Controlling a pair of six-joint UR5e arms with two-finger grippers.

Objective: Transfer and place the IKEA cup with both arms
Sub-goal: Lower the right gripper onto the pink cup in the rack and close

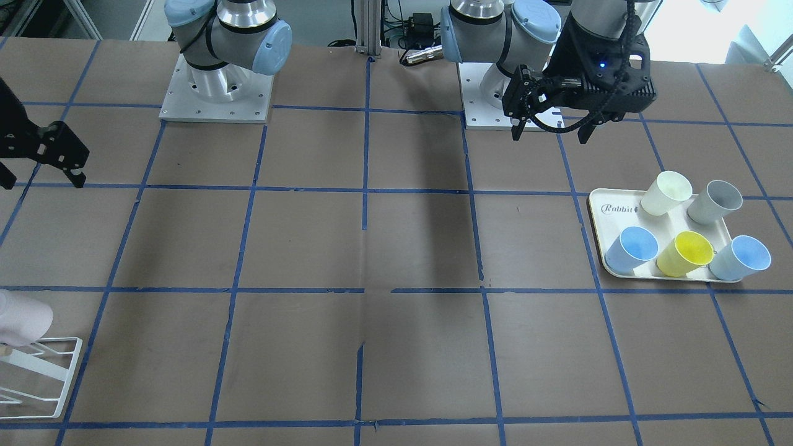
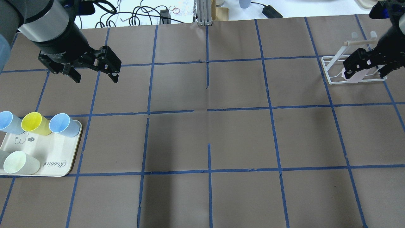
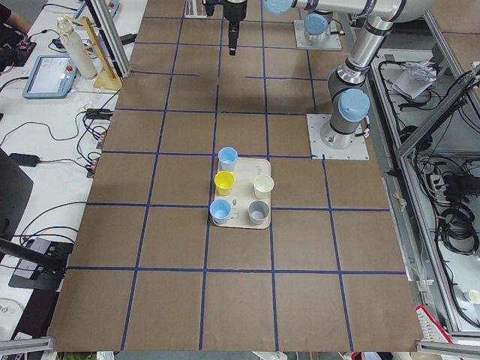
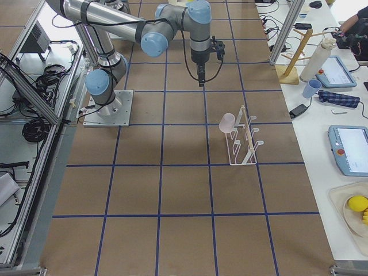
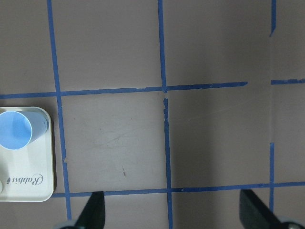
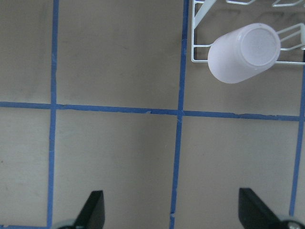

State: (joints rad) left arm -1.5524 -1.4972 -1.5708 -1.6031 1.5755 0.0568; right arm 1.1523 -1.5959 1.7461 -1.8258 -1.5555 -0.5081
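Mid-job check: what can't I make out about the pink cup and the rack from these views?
- Right wrist view: the IKEA cup faces base-first; its own body hides its rim and whatever part of the rack holds it.
- Overhead: the right gripper covers most of the cup.
- Front-facing: the left edge cuts off cup, rack and right gripper.

IKEA cup (image 6: 244,52) on rack (image 1: 43,368); tray (image 1: 601,222) well apart.

IKEA cup (image 6: 245,52): smooth matt pink plastic. Wire rack (image 4: 242,141): white-coated metal, wooden rail (image 2: 360,40). Worktop cover (image 2: 240,139): matt brown paper, blue tape (image 5: 109,90). Tray (image 2: 53,152): matt cream.
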